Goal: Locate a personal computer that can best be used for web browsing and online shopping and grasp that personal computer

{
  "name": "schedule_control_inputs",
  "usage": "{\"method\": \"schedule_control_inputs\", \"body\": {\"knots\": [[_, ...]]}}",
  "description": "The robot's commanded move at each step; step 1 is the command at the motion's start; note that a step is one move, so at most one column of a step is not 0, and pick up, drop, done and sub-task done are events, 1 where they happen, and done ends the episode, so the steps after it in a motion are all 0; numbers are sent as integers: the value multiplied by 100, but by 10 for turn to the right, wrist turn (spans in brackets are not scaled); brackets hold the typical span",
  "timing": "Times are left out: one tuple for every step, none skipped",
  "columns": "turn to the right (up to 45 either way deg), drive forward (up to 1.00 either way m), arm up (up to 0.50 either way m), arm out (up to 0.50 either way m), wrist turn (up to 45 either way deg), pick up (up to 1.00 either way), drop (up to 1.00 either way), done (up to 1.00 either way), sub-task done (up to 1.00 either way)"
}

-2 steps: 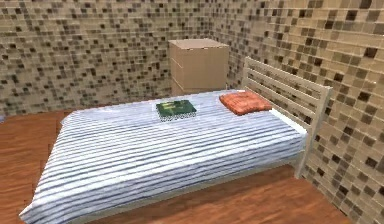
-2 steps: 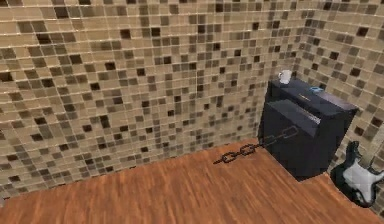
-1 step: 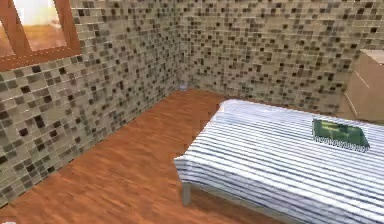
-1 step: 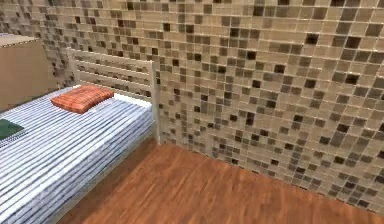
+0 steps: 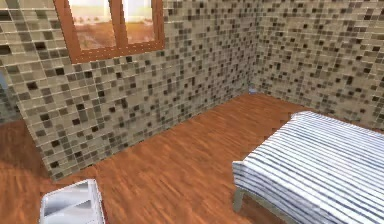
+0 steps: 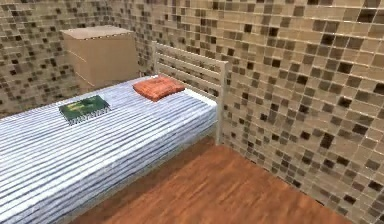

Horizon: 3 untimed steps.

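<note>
Thing: flat dark-green slab (image 6: 84, 108), perhaps a closed laptop, though it could equally be a book.
Pose: lying flat.
Place: on the striped bed (image 6: 60, 150), near its far edge.

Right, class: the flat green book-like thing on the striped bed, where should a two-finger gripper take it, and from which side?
The green book-like thing lies flat and thin on the striped bed, with the tiled wall beyond. So probably take its near long edge, coming from the bed's open floor side.
</note>
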Motion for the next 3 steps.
{"method": "schedule_control_inputs", "body": {"knots": [[0, 50, 0, 0, 0, 0, 0, 0, 0], [0, 40, 0, 0, 0, 0, 0, 0, 0], [-330, 0, 0, 0, 0, 0, 0, 0, 0]]}}
